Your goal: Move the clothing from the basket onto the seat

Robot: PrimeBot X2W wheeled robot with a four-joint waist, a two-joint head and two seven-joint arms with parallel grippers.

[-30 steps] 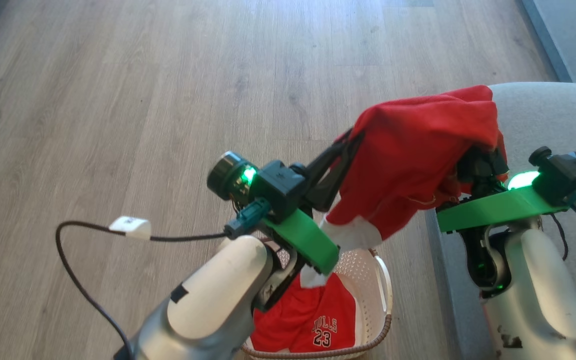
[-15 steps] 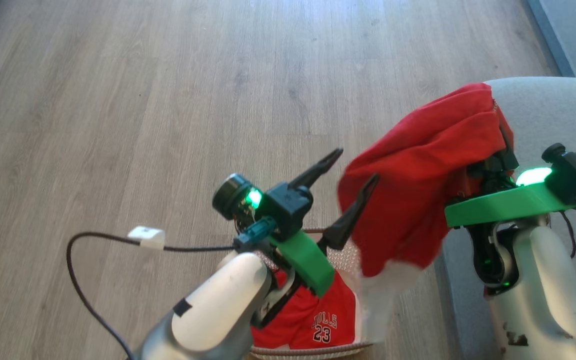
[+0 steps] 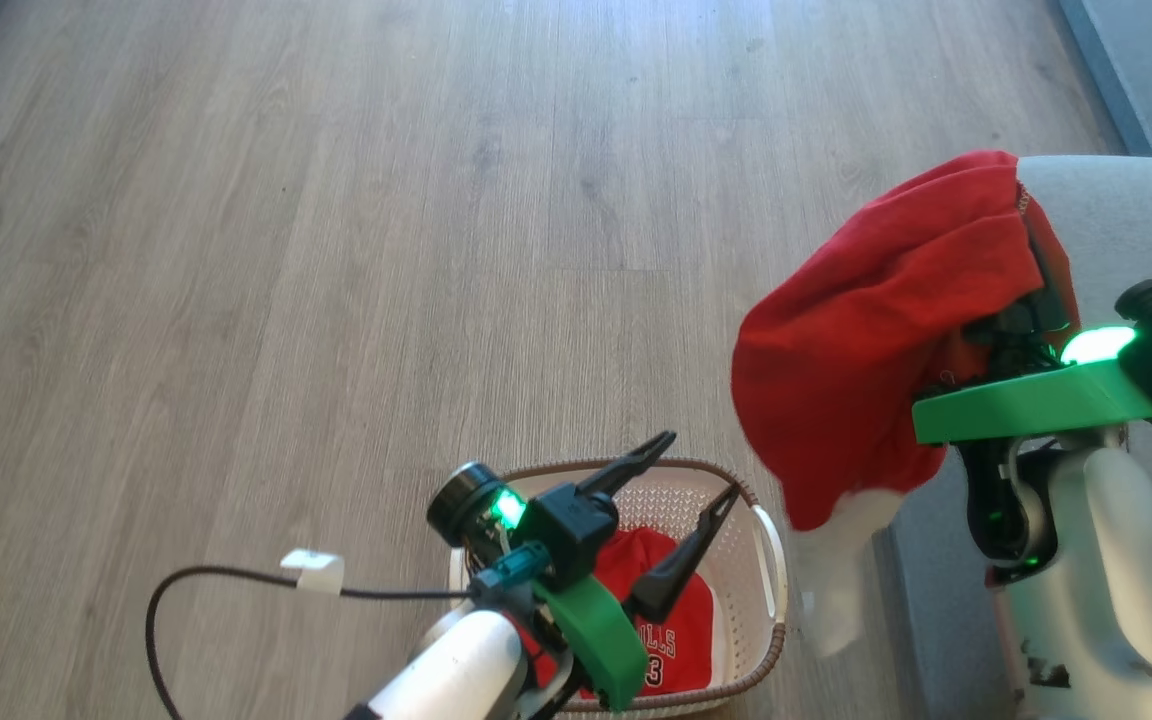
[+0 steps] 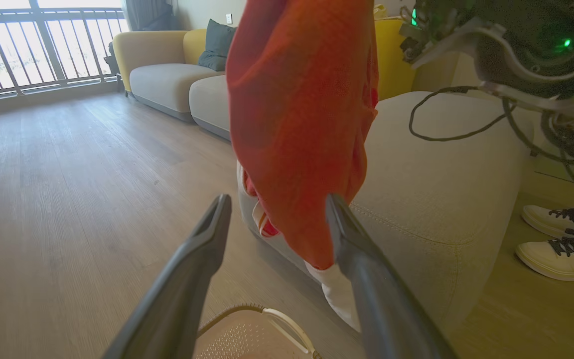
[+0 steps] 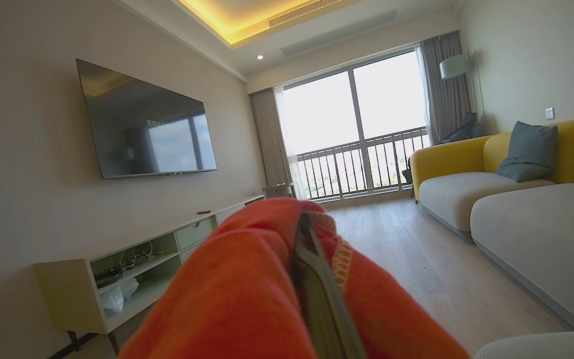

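Daylight pours through a tall window (image 5: 357,114) flanked by grey curtains (image 5: 264,144), past its balcony railing (image 5: 361,164), onto a pale wood-plank floor (image 3: 336,250). A flat-screen television (image 5: 142,124) hangs on the beige wall (image 5: 28,149) above a low open cabinet (image 5: 132,269), opposite a yellow sofa (image 5: 446,149) with a grey pillow (image 5: 528,152). Warm cove lighting (image 5: 237,20) glows in the ceiling (image 5: 416,10).

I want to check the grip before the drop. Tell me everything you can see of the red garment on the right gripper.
The bright red soft fabric garment, white-trimmed at its lower end, hangs bunched in the air, draped over the right gripper, whose shut fingers pinch it. It is beside a corner of the grey upholstered seat; the open left gripper stands clear.
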